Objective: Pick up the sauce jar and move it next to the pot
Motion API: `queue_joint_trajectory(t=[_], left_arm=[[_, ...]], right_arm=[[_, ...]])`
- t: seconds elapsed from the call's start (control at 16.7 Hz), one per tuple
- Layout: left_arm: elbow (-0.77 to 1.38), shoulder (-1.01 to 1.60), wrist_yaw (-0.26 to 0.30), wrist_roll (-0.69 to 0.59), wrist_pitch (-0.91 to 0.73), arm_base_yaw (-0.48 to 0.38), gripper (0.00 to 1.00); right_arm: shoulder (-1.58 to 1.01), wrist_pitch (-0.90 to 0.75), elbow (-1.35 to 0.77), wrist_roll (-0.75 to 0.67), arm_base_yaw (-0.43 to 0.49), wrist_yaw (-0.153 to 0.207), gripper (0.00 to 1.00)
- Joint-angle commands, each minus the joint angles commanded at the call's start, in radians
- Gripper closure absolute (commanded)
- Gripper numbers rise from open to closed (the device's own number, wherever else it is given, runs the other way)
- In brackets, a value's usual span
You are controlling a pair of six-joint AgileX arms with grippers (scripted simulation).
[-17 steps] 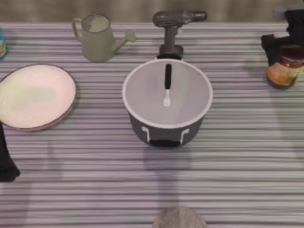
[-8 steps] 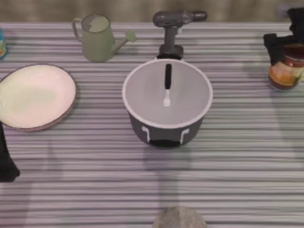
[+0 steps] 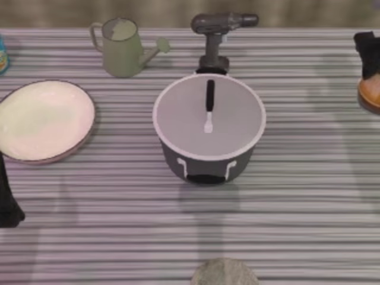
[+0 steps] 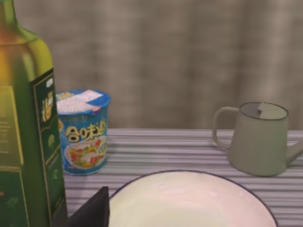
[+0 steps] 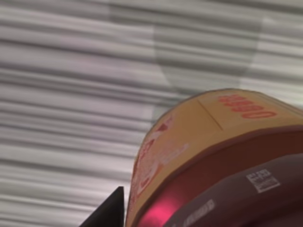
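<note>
Gripping sauce jar (image 3: 370, 95) between right jaws.

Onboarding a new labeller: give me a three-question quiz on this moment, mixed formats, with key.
1. True or false: the sauce jar stands beside the pot.
2. Which end effector is at the jar? A) left B) right C) neither
3. Fill in: behind the pot, at the table's far edge, stands a power ____.

Key:
1. False. The jar is at the top view's right edge, far from the pot, and the right wrist view shows it filling the near field above the striped table.
2. B. The right end effector is at the jar; the left arm is parked at the left edge.
3. drill.
</note>
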State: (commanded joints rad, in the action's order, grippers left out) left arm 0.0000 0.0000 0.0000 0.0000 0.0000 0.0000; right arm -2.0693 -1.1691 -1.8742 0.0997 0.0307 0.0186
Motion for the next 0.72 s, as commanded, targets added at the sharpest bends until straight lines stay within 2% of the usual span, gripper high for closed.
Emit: queue_joint_trajectory(t=[0.42, 0.72], left_arm=[[0.000, 0.000, 0.000, 0.000, 0.000, 0.000, 0.00], [0.000, 0.000, 0.000, 0.000, 0.000, 0.000, 0.00]], right_arm=[[0.032, -0.002, 0.033, -0.005, -0.002, 0.000, 1.00], [0.038, 0.070, 0.115, -0.157, 0.104, -0.030, 1.00]])
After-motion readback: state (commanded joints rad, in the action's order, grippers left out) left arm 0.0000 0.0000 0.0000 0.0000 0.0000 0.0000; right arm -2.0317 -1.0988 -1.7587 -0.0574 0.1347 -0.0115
